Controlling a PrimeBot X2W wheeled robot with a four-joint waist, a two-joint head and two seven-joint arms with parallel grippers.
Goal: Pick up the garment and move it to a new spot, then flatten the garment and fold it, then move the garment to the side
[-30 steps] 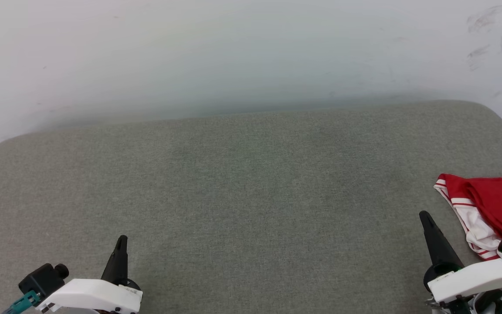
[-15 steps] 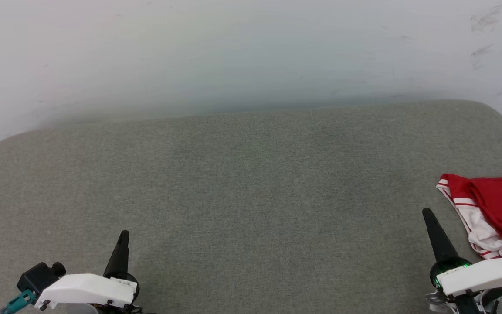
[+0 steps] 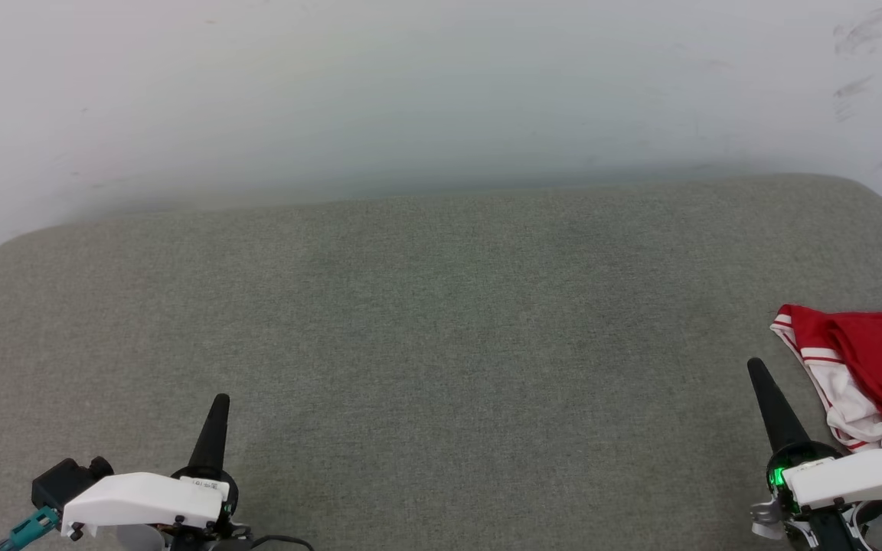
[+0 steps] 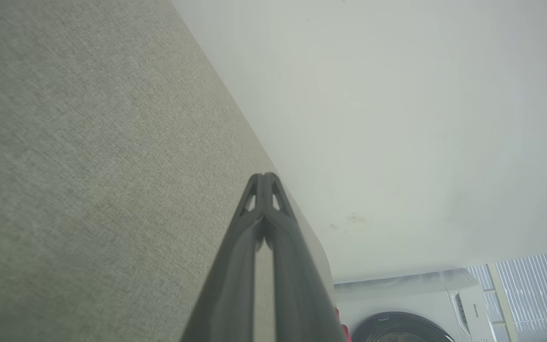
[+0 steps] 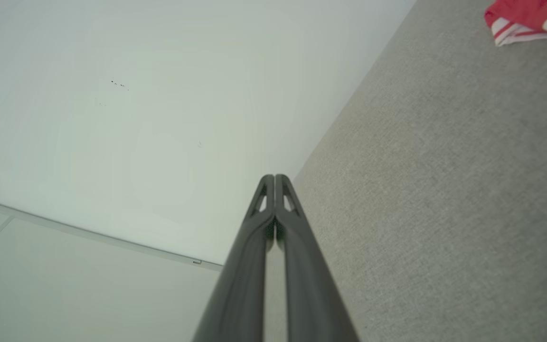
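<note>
Both pairs of jaws were clenched on nothing, the dark fingers of each pressed together to a single point. The left gripper (image 3: 217,402) sat low at the near left of the grey upholstered surface (image 3: 441,321), tips aimed toward the far white wall (image 3: 410,92); in its own wrist view the closed left fingers (image 4: 264,190) lay over the edge where fabric met wall, with a washing machine (image 4: 411,313) visible in the corner beyond. The right gripper (image 3: 755,367) rested at the near right, a green light glowing at its base, and its wrist view showed the same tight pinch.

Just beside that right gripper, on its outer side, lay the garment (image 3: 870,352): a red jersey with a white, red-striped sleeve, bunched at the right edge of the surface and partly cut off by the frame. In the right wrist view its striped hem (image 5: 525,23) showed at the top corner, apart from the fingers.

Judging by its place, either the shirt had been folded and set aside, or nothing had started; its crumpled look suggested flattening and folding might remain, though too little showed to tell.
</note>
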